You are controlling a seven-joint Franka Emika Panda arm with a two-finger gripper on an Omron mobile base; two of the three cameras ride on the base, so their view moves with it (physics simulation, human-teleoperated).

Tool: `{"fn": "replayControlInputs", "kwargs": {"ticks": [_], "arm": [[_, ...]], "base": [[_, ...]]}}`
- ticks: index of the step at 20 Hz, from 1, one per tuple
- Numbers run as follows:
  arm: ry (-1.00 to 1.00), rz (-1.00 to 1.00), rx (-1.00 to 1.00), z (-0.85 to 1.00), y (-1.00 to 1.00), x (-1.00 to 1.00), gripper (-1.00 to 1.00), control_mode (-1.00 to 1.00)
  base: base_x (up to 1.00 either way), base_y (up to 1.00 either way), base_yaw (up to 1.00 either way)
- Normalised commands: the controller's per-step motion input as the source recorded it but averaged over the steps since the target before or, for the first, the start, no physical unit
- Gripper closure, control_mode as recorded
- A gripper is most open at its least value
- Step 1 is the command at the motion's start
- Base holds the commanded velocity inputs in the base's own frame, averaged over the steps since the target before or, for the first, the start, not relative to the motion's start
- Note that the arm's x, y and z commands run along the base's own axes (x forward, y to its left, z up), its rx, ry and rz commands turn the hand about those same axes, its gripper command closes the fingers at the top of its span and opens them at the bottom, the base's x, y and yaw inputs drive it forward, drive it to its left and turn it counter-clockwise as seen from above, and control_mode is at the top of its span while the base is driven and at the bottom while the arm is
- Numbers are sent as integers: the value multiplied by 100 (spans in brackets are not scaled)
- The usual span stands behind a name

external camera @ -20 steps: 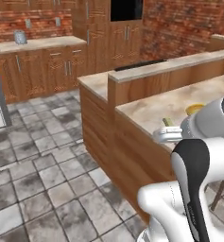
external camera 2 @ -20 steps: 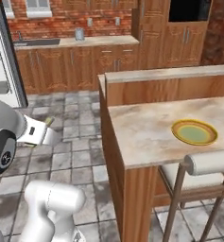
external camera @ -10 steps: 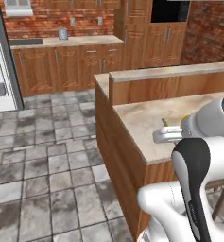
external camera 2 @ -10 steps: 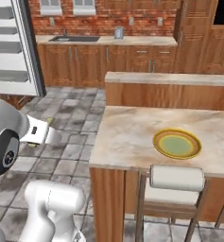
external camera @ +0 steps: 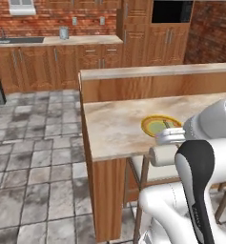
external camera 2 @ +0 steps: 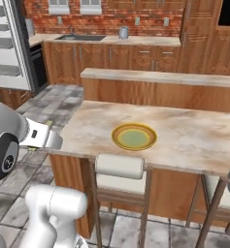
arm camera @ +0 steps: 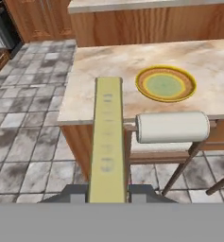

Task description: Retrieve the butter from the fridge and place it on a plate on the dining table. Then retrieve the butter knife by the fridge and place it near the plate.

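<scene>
**Butter in hand at the dining counter, plate still bare**

The first leg of the job looks mostly done. In the hand view the hand (arm camera: 107,191) is clenched on a long pale yellow stick of butter (arm camera: 107,137), which juts straight out from between the two dark finger tips toward the near left corner of the counter (arm camera: 104,71). The butter is clear of the fridge and carried in the air, short of the counter's near edge and not yet over the stone top.

The plate (external camera 2: 134,136) lies flat on the beige marbled top, close to the near edge, with nothing on it: the yellow-orange rim and pale green centre are fully bare in the hand and right base views. It sits to the right of the butter's line as the hand camera sees it. A cushioned stool (external camera 2: 120,166) is tucked under the counter directly below the plate.

The fridge (external camera 2: 9,46) stands far left in the right base view, its white shelves showing, so its door appears to be open.

What is left, as I judge it:
- carry the butter right and forward over the plate, lower it and let go;
- go back toward the fridge for the butter knife, which I cannot find in these pictures;
- set that knife down near the plate.

So roughly the fetching half of the butter step is complete, with the placing and the whole knife step still ahead.
</scene>
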Motion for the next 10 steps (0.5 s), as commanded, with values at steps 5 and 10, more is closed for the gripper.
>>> {"fn": "replayControlInputs", "kwargs": {"ticks": [5,10], "arm": [[0,0,0,0,0,0,100,100],[0,0,0,0,0,0,100,100]], "base": [[1,-78,-26],[12,-33,-28]]}}
